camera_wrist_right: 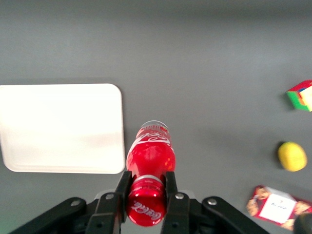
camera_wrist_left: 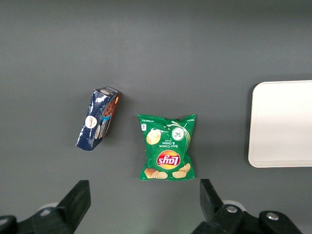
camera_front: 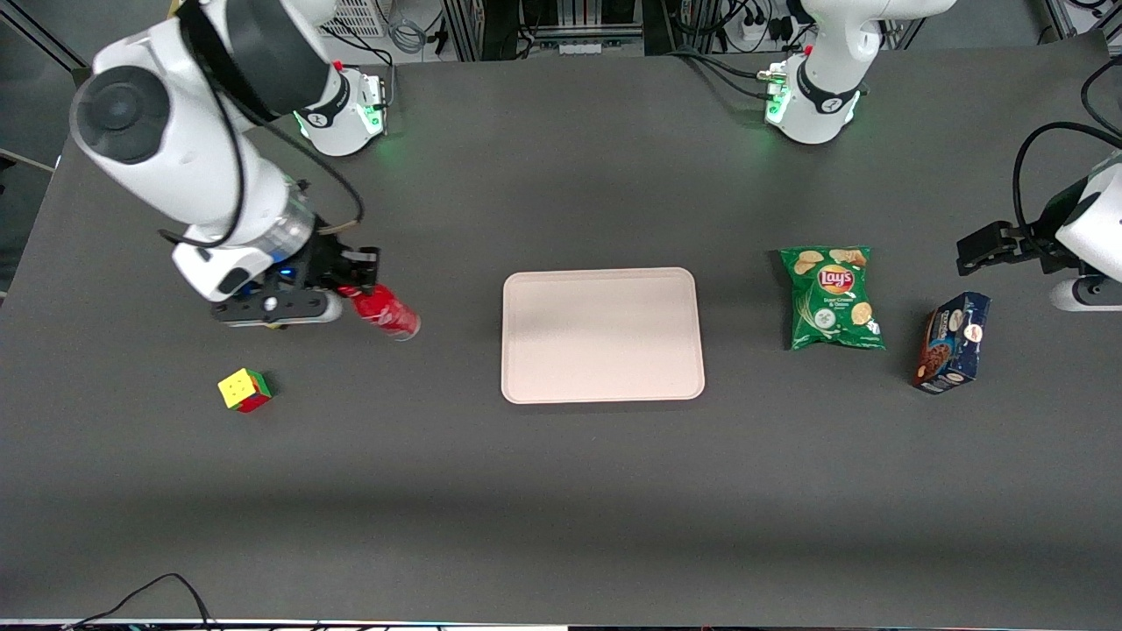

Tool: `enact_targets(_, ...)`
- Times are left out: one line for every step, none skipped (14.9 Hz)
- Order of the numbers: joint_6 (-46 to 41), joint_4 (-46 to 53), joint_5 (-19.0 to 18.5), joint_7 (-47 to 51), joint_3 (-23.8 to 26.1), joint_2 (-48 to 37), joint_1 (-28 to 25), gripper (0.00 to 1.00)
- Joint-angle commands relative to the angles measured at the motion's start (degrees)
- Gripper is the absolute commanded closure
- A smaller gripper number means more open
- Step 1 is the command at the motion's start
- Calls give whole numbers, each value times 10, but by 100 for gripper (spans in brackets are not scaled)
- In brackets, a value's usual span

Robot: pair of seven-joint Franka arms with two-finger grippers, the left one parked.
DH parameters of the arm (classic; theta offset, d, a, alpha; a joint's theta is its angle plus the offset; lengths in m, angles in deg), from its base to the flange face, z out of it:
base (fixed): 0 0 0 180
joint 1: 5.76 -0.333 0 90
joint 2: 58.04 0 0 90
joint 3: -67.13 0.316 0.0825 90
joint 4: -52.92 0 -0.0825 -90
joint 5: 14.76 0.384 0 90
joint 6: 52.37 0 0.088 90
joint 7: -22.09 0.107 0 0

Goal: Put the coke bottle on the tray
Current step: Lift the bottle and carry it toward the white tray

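Note:
My right gripper (camera_front: 352,292) is shut on the coke bottle (camera_front: 386,313), a slim red bottle with a red cap and white lettering. It holds the bottle by the neck, lifted above the table, bottom end toward the tray. In the right wrist view the fingers (camera_wrist_right: 123,187) clamp the neck just under the cap of the bottle (camera_wrist_right: 150,155). The pale pink-beige tray (camera_front: 602,386) lies flat mid-table, toward the parked arm's end from the bottle, and holds nothing. It also shows in the right wrist view (camera_wrist_right: 61,161) and the left wrist view (camera_wrist_left: 282,158).
A colourful cube (camera_front: 244,389) lies nearer the front camera than the gripper. A green Lay's chip bag (camera_front: 832,297) and a dark blue cookie box (camera_front: 952,342) lie toward the parked arm's end. The right wrist view shows a yellow lemon (camera_wrist_right: 292,156) and a red packet (camera_wrist_right: 274,207).

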Motion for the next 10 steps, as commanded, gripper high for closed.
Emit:
enact_targets(-23,93,-4,103,25,80,-40,100)
enact_targets(-20,108,-5,130,28,102,-54,100)
enact_targets(-15,122,-6,158,32,123,-69,100)
enact_targets(-9,136,-7,181,34,144,-81,100)
enact_targets(2,144,-18,203,35,161,-93,100)
enact_targets(15,144,-33,218,39,174,-103,100)
enact_targets(29,144,-47,237,45,189,-111,100)
enact_targets(42,142,-62,255,54,202,-112,100)
enact_targets(53,141,-81,271,65,216,-112,100)
enact_targets(66,138,-100,281,72,229,-112,100)
